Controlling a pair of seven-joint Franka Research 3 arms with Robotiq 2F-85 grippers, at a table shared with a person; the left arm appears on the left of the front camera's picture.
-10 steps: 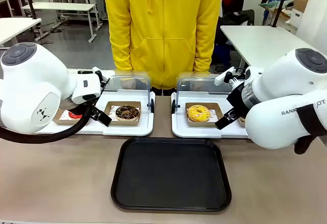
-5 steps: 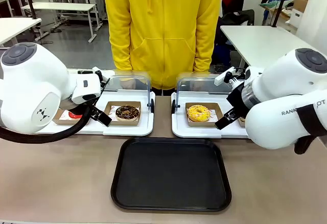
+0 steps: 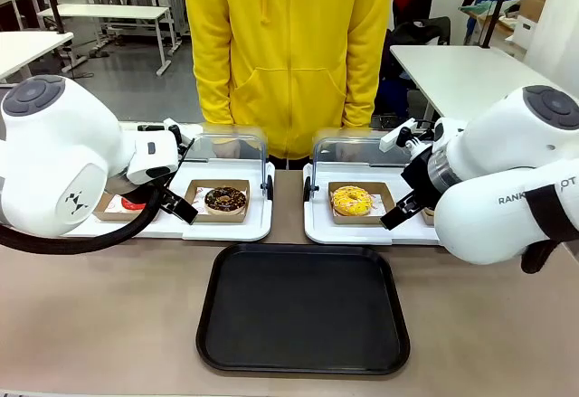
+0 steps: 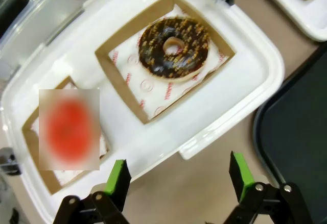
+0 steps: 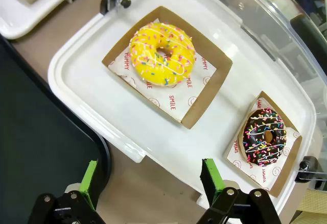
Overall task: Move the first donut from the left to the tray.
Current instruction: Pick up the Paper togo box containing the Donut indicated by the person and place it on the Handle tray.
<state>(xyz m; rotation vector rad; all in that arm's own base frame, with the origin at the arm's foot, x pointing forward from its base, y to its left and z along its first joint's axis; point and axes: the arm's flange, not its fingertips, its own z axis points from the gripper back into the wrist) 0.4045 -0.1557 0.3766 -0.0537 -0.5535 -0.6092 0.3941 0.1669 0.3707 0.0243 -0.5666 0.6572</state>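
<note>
At far left, the red donut (image 3: pixel 133 204) sits in its cardboard holder (image 3: pixel 110 216). It looks light, soft and sticky, so we'd pinch the holder's stiff rim. Our left gripper (image 4: pixel 178 170) gapes empty above; the black tray (image 3: pixel 303 311) lies near, centre; our right gripper (image 5: pixel 149 170) is spread too.

The left arm (image 3: pixel 63 157) is reaching in from its own side, wrist angling downward; the left hand (image 4: pixel 179 177) is hovering with fingers spread wide, gripping nothing; the right arm (image 3: pixel 507 184) is mirroring it; the right hand (image 5: pixel 149 175) is gaping likewise, empty.
</note>
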